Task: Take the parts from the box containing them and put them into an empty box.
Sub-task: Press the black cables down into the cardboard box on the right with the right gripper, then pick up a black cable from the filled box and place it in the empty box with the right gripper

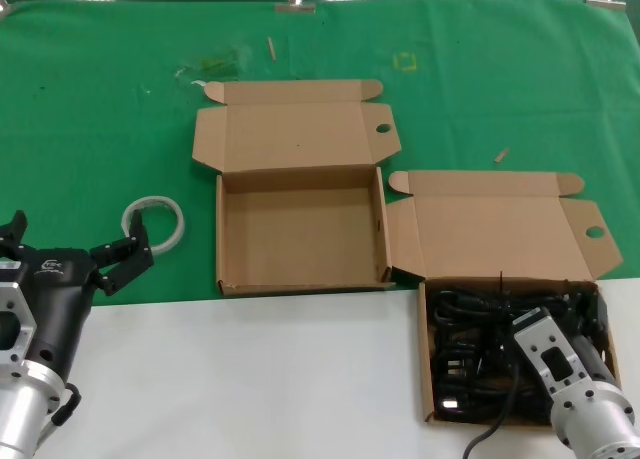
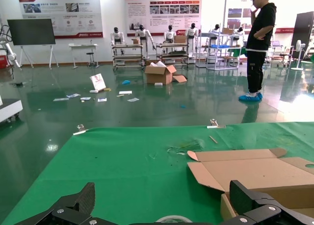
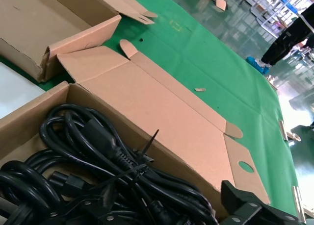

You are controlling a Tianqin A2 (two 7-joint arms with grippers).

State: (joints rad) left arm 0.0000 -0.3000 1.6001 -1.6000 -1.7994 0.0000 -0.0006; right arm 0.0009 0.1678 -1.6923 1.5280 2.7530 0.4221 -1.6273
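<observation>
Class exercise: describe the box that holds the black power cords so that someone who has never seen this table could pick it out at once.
On the table, two open brown cardboard boxes lie side by side across the edge of the green cloth. The box containing the cords is on the robot's right, with the right gripper over it. Unlike the empty box, it holds black cords, and its lid has splayed side wings.

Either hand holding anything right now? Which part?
Left hand is open and empty. Right hand is down among the power cords; a hold cannot be told.

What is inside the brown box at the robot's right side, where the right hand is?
The box with winged lid holds tangled black power cords. The right hand covers the near corner; the floor beneath the cords is hidden.
</observation>
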